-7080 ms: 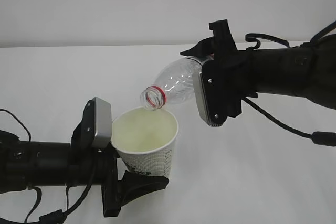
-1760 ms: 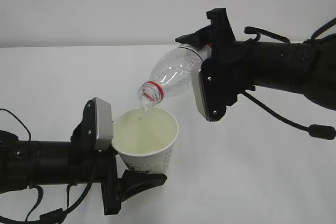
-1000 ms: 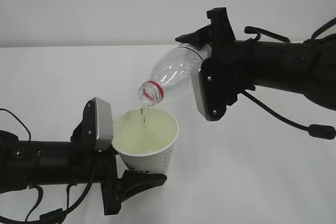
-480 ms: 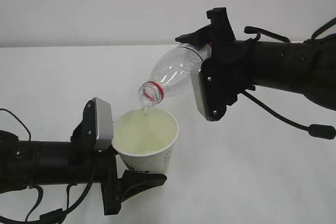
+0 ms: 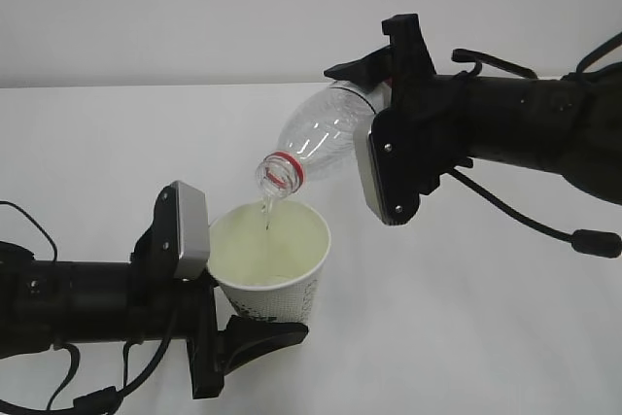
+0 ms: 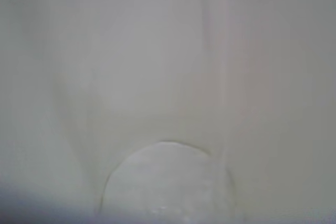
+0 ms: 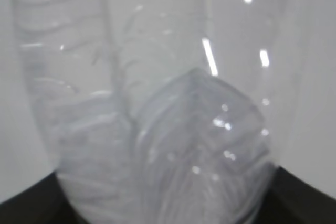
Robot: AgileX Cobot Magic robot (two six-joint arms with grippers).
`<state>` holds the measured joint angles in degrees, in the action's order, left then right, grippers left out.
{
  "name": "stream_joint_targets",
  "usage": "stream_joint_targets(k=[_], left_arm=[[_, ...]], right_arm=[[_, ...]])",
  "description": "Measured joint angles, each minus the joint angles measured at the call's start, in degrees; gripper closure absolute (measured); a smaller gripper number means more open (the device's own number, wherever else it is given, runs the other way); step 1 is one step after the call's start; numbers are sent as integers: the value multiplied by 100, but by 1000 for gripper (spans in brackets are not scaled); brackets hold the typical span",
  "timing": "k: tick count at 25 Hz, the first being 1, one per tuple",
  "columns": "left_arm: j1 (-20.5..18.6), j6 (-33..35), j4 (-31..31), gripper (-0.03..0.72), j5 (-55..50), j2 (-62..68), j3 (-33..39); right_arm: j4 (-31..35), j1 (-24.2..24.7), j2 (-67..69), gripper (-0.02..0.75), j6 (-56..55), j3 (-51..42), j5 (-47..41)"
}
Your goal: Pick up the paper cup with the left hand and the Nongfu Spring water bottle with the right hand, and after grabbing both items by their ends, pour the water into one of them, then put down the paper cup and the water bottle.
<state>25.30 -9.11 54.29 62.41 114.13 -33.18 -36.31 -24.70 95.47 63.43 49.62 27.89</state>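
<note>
My right hand [image 5: 381,85] is clamped on the bottle's [image 5: 316,139] base, neck tipped down over the cup [image 5: 272,264]. My left hand [image 5: 255,332] is clamped low on the cup, holding it up off the table [image 5: 466,318], mouth just under the bottle's red ring. Neither arm has shifted over the last second or so. The water [image 5: 267,216] keeps running as a thin thread, broken half a second ago, whole again now. I judge the bottle nearly empty, so setting both down comes next.
</note>
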Motion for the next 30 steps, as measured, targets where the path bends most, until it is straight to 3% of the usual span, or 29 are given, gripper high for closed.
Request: stream_joint_targets(k=[30], left_arm=[[0, 0, 0, 175, -22, 0, 0]], right_arm=[[8, 0, -3, 230, 10, 0, 14]])
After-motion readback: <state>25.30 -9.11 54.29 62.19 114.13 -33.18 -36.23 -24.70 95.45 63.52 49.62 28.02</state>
